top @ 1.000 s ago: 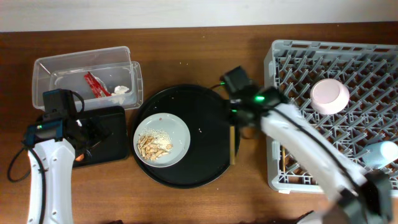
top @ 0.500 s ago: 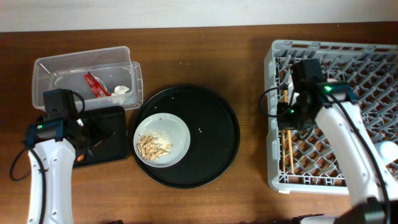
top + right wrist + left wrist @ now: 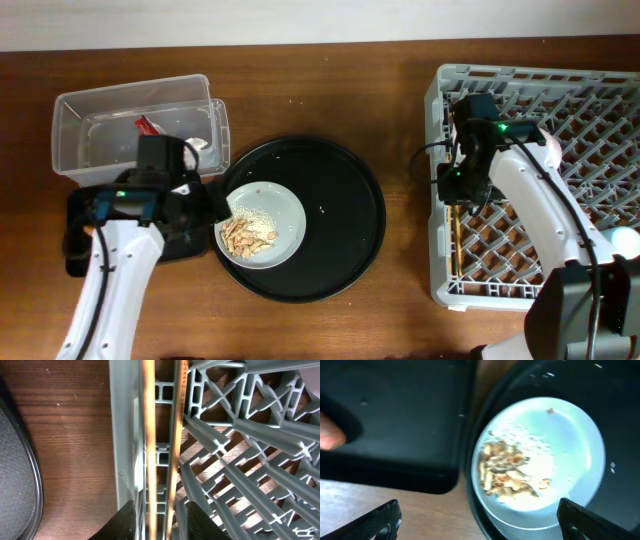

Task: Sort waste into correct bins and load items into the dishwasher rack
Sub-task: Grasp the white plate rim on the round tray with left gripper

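The left gripper [image 3: 480, 524] hovers over the 9 o'clock rim of the pale grey-green plate [image 3: 288, 205], its fingers [image 3: 382, 520] spread wide and holding nothing. The plate sits at the 8 o'clock side of the large round black tray [image 3: 345, 215]. The beige flaky food scraps and rice [image 3: 245, 232] are heaped on the half of the plate nearest the gripper.

The main risk is a grasp on that thin, glazed rim. If the plate slips or tilts early, the loose flakes and rice will likely scatter over the round tray or the brown wooden table [image 3: 400, 100] and be hard to gather. The shallow black rectangular tray [image 3: 395, 420] lies just beside the plate at 9 o'clock, so a low finger could clip its wall. The clear plastic rectangular tub [image 3: 75, 130] at 10 o'clock holds the small red wrapper [image 3: 148, 125], so tipping food there would probably be a sorting error.

At 3 o'clock the right gripper [image 3: 160, 521] is over the left wall of the large light-grey plastic dishwasher rack [image 3: 600, 90]. The thin wooden chopsticks [image 3: 148, 435] lie side by side along that wall, passing between the right fingers [image 3: 125, 520]. I cannot tell whether those fingers pinch the sticks or merely flank them.

The sticks are slim enough to drop through the lattice. A lift with one still caught could flick it over the wall — out onto the table.
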Motion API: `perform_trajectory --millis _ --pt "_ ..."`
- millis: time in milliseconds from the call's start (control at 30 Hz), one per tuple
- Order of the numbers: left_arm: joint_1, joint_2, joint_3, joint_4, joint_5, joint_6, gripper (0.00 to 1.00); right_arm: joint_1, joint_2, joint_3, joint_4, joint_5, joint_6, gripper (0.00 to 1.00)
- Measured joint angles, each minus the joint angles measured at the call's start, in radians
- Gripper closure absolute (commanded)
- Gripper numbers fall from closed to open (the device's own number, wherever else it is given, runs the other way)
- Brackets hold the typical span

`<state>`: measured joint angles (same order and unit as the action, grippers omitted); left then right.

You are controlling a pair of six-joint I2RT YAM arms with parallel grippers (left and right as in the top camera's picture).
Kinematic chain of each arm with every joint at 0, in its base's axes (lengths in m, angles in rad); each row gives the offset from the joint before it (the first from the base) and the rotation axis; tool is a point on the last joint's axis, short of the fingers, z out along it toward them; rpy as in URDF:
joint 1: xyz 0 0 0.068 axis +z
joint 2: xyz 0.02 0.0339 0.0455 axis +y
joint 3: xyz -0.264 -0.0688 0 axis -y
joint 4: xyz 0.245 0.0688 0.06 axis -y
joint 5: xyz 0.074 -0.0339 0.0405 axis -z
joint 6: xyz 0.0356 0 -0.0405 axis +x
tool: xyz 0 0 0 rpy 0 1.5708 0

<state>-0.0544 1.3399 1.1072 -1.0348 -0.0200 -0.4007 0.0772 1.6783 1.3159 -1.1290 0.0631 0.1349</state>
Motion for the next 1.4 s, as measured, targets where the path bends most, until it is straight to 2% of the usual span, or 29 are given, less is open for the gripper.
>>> perform_trajectory --millis 200,300,400,600,667,833,1067,1400 --pt "-0.174 0.035 0.0 0.064 0.005 0.001 0.01 -0.12 -0.103 0.0 -0.058 -0.063 0.023 0.66" --pt "-0.28 0.123 0.0 0.12 0.011 0.027 0.01 -0.209 -0.195 0.0 -0.131 -0.104 0.023 0.66" --pt "-0.36 0.207 0.0 0.173 0.014 0.042 0.01 -0.214 -0.202 -0.007 -0.192 -0.119 0.022 0.67" --pt "-0.504 0.307 0.0 0.241 0.017 0.081 0.01 -0.214 -0.24 -0.204 -0.124 -0.137 0.027 0.67" --pt "-0.529 0.328 0.0 0.272 0.017 0.089 0.02 -0.214 -0.305 -0.271 -0.118 -0.148 0.027 0.67" --pt "-0.546 0.36 0.0 0.348 0.017 0.1 0.04 -0.214 -0.423 -0.286 -0.128 -0.159 0.027 0.67" --pt "-0.546 0.437 0.0 0.404 0.017 0.117 0.11 -0.214 -0.428 -0.286 -0.127 -0.16 0.027 0.67" --pt "-0.547 0.517 0.008 0.432 -0.021 0.133 0.62 -0.214 -0.428 -0.286 -0.127 -0.163 0.026 0.67"
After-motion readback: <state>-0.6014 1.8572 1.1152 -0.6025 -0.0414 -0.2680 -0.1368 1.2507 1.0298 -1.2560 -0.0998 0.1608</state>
